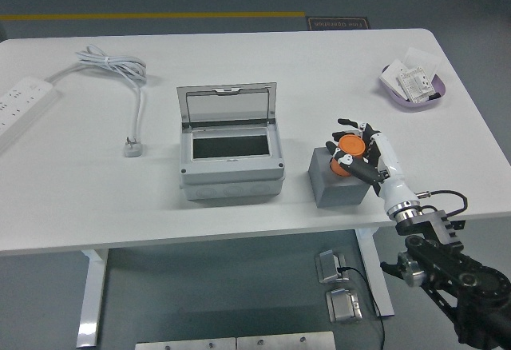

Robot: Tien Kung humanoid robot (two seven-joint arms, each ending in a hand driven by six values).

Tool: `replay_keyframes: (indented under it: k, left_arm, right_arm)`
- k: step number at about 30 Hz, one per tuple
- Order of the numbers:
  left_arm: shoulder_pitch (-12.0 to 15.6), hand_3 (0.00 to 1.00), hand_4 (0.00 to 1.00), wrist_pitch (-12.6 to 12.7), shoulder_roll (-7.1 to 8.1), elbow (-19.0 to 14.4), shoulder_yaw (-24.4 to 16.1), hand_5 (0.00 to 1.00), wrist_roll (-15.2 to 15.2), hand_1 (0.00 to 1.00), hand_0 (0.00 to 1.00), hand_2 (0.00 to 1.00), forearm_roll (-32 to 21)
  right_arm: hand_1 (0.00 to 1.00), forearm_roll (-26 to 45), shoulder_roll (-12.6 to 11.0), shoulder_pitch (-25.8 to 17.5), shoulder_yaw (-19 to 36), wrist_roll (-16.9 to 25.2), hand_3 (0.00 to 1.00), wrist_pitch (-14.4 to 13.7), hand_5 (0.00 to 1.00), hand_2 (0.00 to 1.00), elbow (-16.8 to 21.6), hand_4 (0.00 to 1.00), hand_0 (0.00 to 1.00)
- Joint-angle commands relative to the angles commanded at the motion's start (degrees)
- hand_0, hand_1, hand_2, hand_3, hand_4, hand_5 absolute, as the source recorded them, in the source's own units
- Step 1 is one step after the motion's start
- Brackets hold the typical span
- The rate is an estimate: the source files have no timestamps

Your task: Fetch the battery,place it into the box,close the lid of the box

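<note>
We see the right hand (357,152), white with black fingertips, curled around an orange battery (348,145) that sits on top of a grey block (337,180); the fingers (348,123) wrap over its far side and the thumb is on the near side, but the hand is still open around the battery. The battery is a short, smooth orange cylinder; we can tell from here that it stands roughly upright, since the fingers cover only part of it. Just to the left of the block stands the grey plastic box (231,164), rectangular with rounded corners, its dark cavity facing up and its clear hinged lid (227,105) standing open at the far side. Nothing lies between the block and the box. Well to the left, a white power strip (21,104) reaches the table's left edge, its coiled white cable (120,69) ending in a plug (133,147). At the far right a shallow lilac bowl (417,99) holds small white packets (416,81). The white table (255,222) is smooth and matte.
</note>
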Motion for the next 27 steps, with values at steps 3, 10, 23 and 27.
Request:
replay_keyframes:
  k: [3,10,23,27]
  left_arm:
    - [0.0,0.669,0.577,0.0,-0.01,0.0,0.0,0.313,0.0,0.744,0.721,0.670,0.0]
    - [-0.1,0.664,0.576,0.0,0.01,0.0,-0.2,0.311,0.0,0.744,0.719,0.670,0.3]
    - [-0.2,0.664,0.575,-0.1,0.08,-0.1,0.3,0.308,0.0,0.744,0.718,0.672,0.2]
    - [-0.2,0.664,0.576,-0.1,0.09,-0.1,0.6,0.307,-0.1,0.744,0.717,0.674,-0.2]
  right_arm:
    - [0.615,-0.1,0.0,0.1,-0.4,-0.2,0.690,-0.1,0.129,0.594,0.0,0.731,0.572]
    - [0.612,-0.2,-0.2,0.4,-1.4,-0.9,0.688,-0.5,0.122,0.583,0.2,0.721,0.569]
    - [0.415,0.1,-0.2,1.3,-2.3,-1.6,0.391,-2.8,0.131,0.395,0.4,0.392,0.357]
    - [0.332,0.0,0.0,1.5,-2.3,-1.7,0.357,-3.6,0.158,0.323,0.3,0.275,0.258]
